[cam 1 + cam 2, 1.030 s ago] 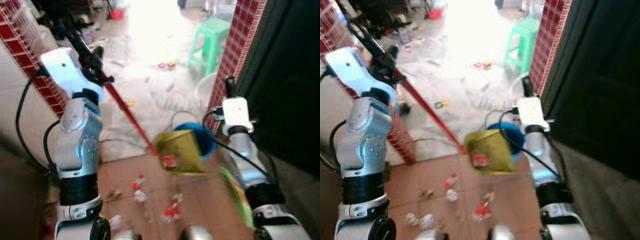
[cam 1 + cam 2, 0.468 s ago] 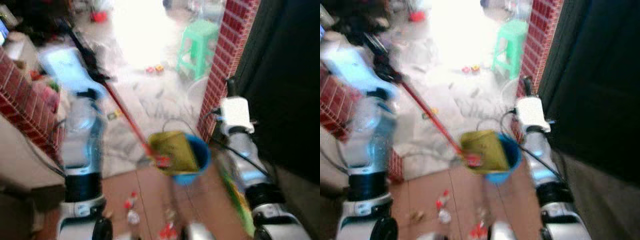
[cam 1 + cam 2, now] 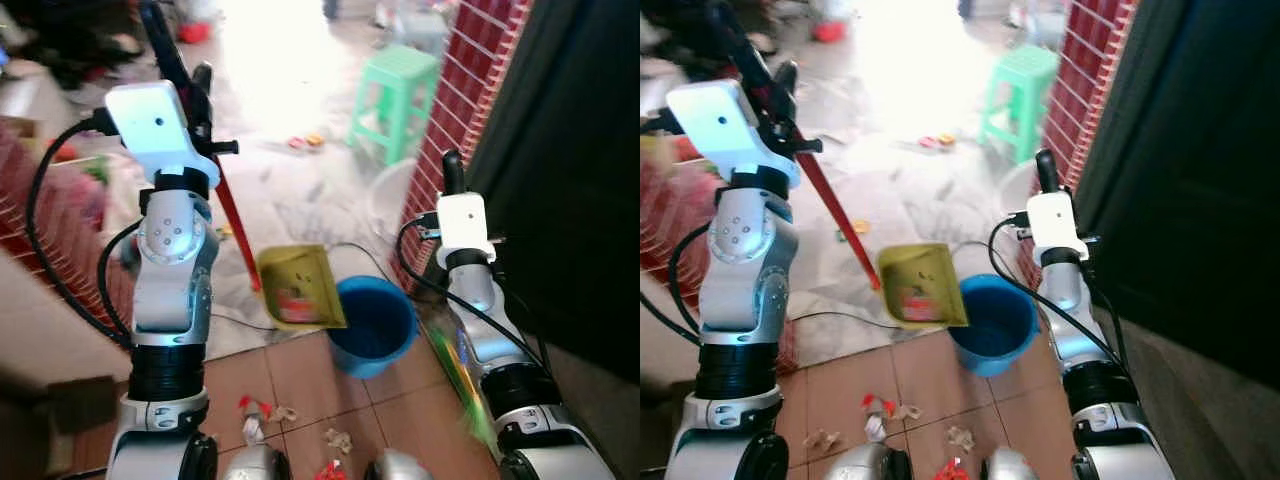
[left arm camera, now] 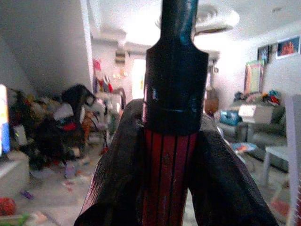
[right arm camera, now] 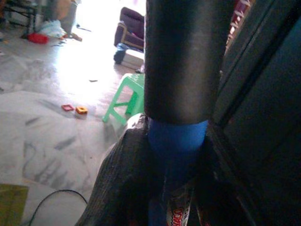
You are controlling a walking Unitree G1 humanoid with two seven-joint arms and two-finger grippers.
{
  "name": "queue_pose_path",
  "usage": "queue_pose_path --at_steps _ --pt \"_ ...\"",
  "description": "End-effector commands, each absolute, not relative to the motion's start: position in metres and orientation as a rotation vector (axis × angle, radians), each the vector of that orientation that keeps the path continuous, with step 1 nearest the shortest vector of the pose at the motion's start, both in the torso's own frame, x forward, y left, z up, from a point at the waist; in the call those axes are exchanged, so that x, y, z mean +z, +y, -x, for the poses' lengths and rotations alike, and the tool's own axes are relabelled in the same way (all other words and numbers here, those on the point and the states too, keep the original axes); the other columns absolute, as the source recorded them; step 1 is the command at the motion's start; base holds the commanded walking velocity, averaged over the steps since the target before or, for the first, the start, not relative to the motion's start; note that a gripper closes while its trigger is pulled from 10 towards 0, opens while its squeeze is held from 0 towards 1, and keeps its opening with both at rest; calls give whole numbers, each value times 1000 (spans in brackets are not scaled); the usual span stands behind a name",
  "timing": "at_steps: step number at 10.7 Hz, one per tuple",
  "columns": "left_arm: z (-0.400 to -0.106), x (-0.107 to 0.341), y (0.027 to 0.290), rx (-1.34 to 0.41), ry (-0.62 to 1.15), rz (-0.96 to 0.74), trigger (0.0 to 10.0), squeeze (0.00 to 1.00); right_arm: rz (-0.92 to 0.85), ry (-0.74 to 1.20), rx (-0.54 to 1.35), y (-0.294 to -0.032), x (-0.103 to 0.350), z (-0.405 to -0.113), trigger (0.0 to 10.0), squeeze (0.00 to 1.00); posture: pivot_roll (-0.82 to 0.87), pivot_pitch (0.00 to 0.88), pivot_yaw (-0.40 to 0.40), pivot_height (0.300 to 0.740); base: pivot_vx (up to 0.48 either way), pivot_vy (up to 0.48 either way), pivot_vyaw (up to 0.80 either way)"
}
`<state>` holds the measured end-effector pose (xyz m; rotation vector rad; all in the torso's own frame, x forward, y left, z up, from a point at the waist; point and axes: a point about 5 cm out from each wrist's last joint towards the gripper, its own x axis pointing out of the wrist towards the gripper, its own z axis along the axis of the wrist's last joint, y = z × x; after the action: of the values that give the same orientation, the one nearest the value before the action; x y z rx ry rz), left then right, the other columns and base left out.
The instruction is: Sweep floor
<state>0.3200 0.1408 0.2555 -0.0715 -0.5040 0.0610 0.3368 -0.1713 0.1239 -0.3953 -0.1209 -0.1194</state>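
Tiled floor [image 3: 400, 410] bears blue bucket [image 3: 372, 325], green stool [image 3: 393, 85], scattered litter [image 3: 262, 416].

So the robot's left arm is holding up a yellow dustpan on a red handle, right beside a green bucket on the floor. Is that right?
Not quite: the bucket is blue, not green, as the left eye view shows. The rest holds: the left gripper is clamped on the red handle, and the yellow dustpan hangs right beside the bucket, which stands on the floor. The green thing further back is a stool.

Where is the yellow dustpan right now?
In the left eye view the yellow dustpan hangs mid-frame on its red handle, held by the left gripper, just left of the blue bucket, above scattered litter.
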Motion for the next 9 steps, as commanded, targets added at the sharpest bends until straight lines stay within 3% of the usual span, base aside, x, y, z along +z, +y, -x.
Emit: queue_pose_path --at_steps 1,3,5,8,9 --pt "-315 267 138 53 -582 86 10000 0 423 -173 -108 -170 136 -339 10000 0 -93 11 37 740 0 0 0" --pt "-310 274 124 7 -664 -7 10000 0 419 -188 -112 -170 138 -339 10000 0 -94 13 38 740 0 0 0" --pt "-310 270 112 -38 -658 26 10000 0 418 -187 -108 -169 138 -338 10000 0 -98 13 37 740 0 0 0" --pt "-302 264 74 -272 -637 44 10000 0 416 -190 -109 -168 139 -339 10000 0 -94 18 38 740 0 0 0" --pt "-296 263 57 -421 -646 16 10000 0 414 -191 -108 -168 139 -339 10000 0 -94 18 38 740 0 0 0"
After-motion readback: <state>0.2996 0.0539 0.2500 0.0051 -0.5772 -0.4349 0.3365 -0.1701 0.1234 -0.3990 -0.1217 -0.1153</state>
